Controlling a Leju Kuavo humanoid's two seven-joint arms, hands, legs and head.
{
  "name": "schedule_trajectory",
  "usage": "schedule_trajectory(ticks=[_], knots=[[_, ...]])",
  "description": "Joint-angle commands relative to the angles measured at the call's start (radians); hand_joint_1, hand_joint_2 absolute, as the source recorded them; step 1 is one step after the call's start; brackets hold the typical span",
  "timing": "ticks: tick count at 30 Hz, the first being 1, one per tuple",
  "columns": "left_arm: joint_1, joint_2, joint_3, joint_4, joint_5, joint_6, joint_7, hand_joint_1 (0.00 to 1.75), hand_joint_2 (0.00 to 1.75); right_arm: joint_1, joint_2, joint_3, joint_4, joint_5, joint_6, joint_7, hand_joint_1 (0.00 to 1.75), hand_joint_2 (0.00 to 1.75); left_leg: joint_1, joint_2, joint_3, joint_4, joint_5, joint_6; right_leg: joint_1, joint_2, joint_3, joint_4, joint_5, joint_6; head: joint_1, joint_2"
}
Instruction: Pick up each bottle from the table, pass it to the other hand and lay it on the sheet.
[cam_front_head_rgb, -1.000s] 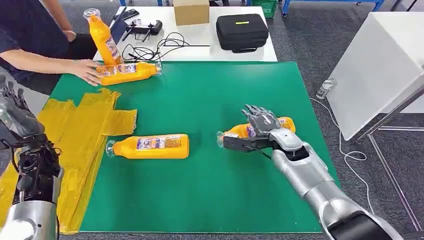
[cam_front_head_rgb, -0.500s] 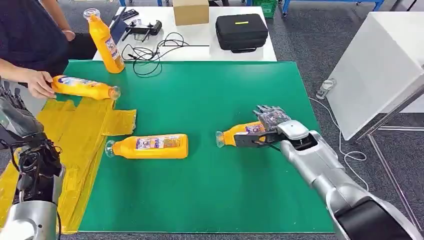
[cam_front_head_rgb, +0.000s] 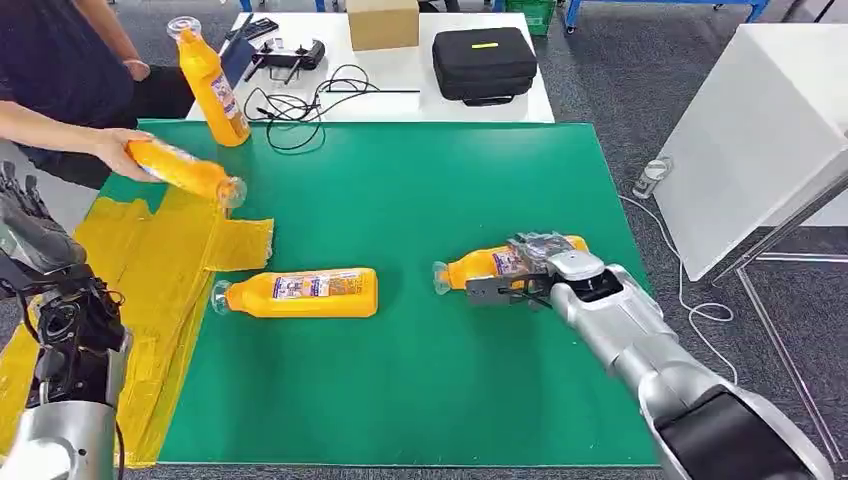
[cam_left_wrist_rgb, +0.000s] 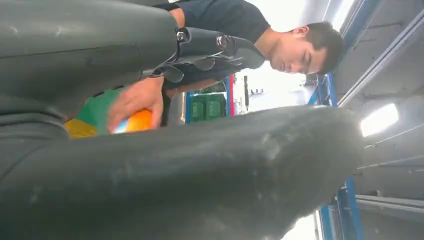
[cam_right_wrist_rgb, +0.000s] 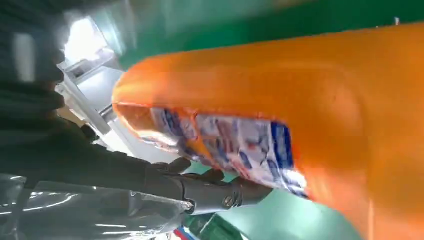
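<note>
The task looks barely begun: the right hand (cam_front_head_rgb: 540, 262) is still open and moving over an orange bottle (cam_front_head_rgb: 480, 264) lying on the green table (cam_front_head_rgb: 420, 380), not yet lifted clear, while the left hand (cam_front_head_rgb: 35, 235) waits raised beside the yellow sheet (cam_front_head_rgb: 150, 290), fingers loosely apart and holding nothing. A second orange bottle (cam_front_head_rgb: 300, 292) lies near the sheet's edge, and a person's hand (cam_front_head_rgb: 118, 148) holds a third bottle (cam_front_head_rgb: 185, 170) above the sheet, so no bottle rests on it. Beyond the green table, with an upright bottle at its far left corner, stands a white table (cam_front_head_rgb: 400, 85) with cables (cam_front_head_rgb: 300, 100), a black case (cam_front_head_rgb: 485, 62) and a cardboard box (cam_front_head_rgb: 382, 22), on grey flooring.
</note>
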Motion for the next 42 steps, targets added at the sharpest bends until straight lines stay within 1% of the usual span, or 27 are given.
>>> schedule_trajectory(ticks=[1,3,6,8,9,10,14,15,16,23,25,36,37,38,39,41,42], knots=[[-0.042,-0.023,0.026,0.038,-0.004,-0.005,0.006,0.0,0.0,0.007,0.01,-0.034,0.076,-0.017,0.024,0.038,0.0,1.75,0.001,-0.001,0.002,0.0,0.0,-0.001,0.001,-0.002,0.002,-0.001,-0.001,0.0,0.0,0.0],[-0.037,-0.028,0.026,0.036,-0.006,-0.007,0.006,0.0,0.0,0.017,-0.011,-0.048,0.077,-0.025,0.015,0.052,0.0,1.75,0.002,-0.002,0.004,0.0,-0.001,-0.002,0.002,-0.004,0.005,-0.001,-0.002,0.0,0.0,0.0],[-0.034,-0.034,0.025,0.035,-0.008,-0.007,0.006,0.0,0.0,0.023,-0.035,-0.056,0.075,-0.028,0.008,0.049,0.0,1.75,0.001,-0.003,0.002,0.0,0.0,-0.001,0.001,-0.004,0.003,-0.001,-0.001,0.001,0.0,0.0],[-0.034,-0.034,0.025,0.036,-0.007,-0.009,0.006,0.0,0.0,0.022,-0.034,-0.057,0.076,-0.029,0.01,0.051,0.0,1.75,0.001,-0.003,0.004,0.0,-0.001,-0.001,0.002,-0.005,0.005,-0.001,-0.002,0.001,0.0,0.0],[-0.036,-0.033,0.025,0.039,-0.007,-0.013,0.006,0.0,0.0,0.023,-0.037,-0.063,0.077,-0.032,0.009,0.062,0.0,1.75,0.001,-0.002,0.003,0.0,-0.001,-0.001,0.001,-0.003,0.003,0.0,-0.001,0.001,-0.001,0.0],[-0.039,-0.034,0.023,0.045,-0.008,-0.018,0.006,0.0,0.0,0.031,-0.044,-0.076,0.077,-0.042,0.006,0.073,0.0,1.75,0.001,-0.002,0.002,0.0,0.0,0.0,0.001,-0.002,0.002,-0.001,0.0,0.001,0.0,0.0],[-0.063,-0.042,0.011,0.078,-0.014,-0.02,0.006,0.0,0.0,0.07,-0.064,-0.103,0.076,-0.061,-0.013,0.087,0.0,1.75,0.001,-0.003,0.003,0.0,-0.001,-0.001,0.002,-0.005,0.005,-0.002,-0.001,0.001,0.0,0.0],[-0.071,-0.043,0.009,0.088,-0.017,-0.017,0.006,0.0,0.0,0.077,-0.068,-0.109,0.076,-0.065,-0.013,0.091,0.0,1.75,0.001,-0.003,0.003,0.0,0.0,-0.001,0.001,-0.005,0.004,-0.001,-0.001,0.001,0.0,0.0],[-0.073,-0.044,0.009,0.089,-0.016,-0.015,0.006,0.0,0.0,0.079,-0.07,-0.108,0.074,-0.062,-0.013,0.089,0.0,1.75,0.001,-0.005,0.004,0.0,0.0,-0.001,0.002,-0.007,0.006,-0.002,-0.002,0.001,0.0,0.0],[-0.073,-0.04,0.015,0.089,-0.008,-0.015,0.006,0.0,0.0,0.084,-0.063,-0.126,0.067,-0.066,-0.02,0.11,0.0,1.75,0.0,-0.002,0.005,0.0,0.0,0.0,0.001,-0.003,0.005,-0.001,0.0,0.0,0.0,0.0],[-0.075,-0.042,0.015,0.092,-0.009,-0.017,0.006,0.0,0.0,0.092,-0.065,-0.138,0.064,-0.072,-0.034,0.125,0.0,1.75,0.001,-0.002,0.007,0.0,0.0,-0.001,0.002,-0.004,0.008,-0.002,0.0,0.001,0.0,0.0],[-0.088,-0.051,0.013,0.104,-0.019,-0.018,0.006,0.0,0.0,0.127,-0.081,-0.156,0.053,-0.075,-0.035,0.106,0.0,1.75,0.001,-0.004,0.009,0.0,0.0,-0.001,0.002,-0.005,0.011,-0.003,0.0,0.001,0.0,0.0],[-0.09,-0.051,0.015,0.106,-0.018,-0.02,0.006,0.0,0.0,0.131,-0.082,-0.159,0.051,-0.074,-0.035,0.101,1.66,1.75,0.001,-0.003,0.009,0.0,0.0,0.0,0.001,-0.003,0.011,-0.002,0.0,0.0,0.0,0.0],[-0.092,-0.052,0.016,0.108,-0.02,-0.02,0.006,0.0,0.0,0.136,-0.082,-0.158,0.049,-0.069,-0.034,0.095,1.75,1.75,0.001,-0.003,0.009,0.0,0.0,-0.001,0.002,-0.005,0.012,-0.003,0.0,0.001,0.0,0.0],[-0.093,-0.052,0.016,0.109,-0.021,-0.019,0.006,0.0,0.0,0.138,-0.08,-0.161,0.047,-0.07,-0.036,0.093,1.75,1.75,0.0,-0.003,0.01,0.0,0.0,0.0,0.002,-0.003,0.011,-0.002,0.0,0.0,0.0,0.0],[-0.096,-0.054,0.018,0.109,-0.025,-0.018,0.006,0.0,0.0,0.14,-0.068,-0.171,0.042,-0.072,-0.055,0.089,1.75,1.75,0.001,-0.004,0.01,0.0,0.0,-0.001,0.002,-0.005,0.012,-0.003,0.0,0.001,0.0,0.0],[-0.096,-0.055,0.018,0.109,-0.025,-0.017,0.006,0.0,0.0,0.14,-0.063,-0.174,0.039,-0.072,-0.063,0.088,1.75,1.75,0.001,-0.001,0.011,0.0,0.0,0.0,0.002,-0.003,0.013,-0.003,0.0,0.0,0.0,0.0]])
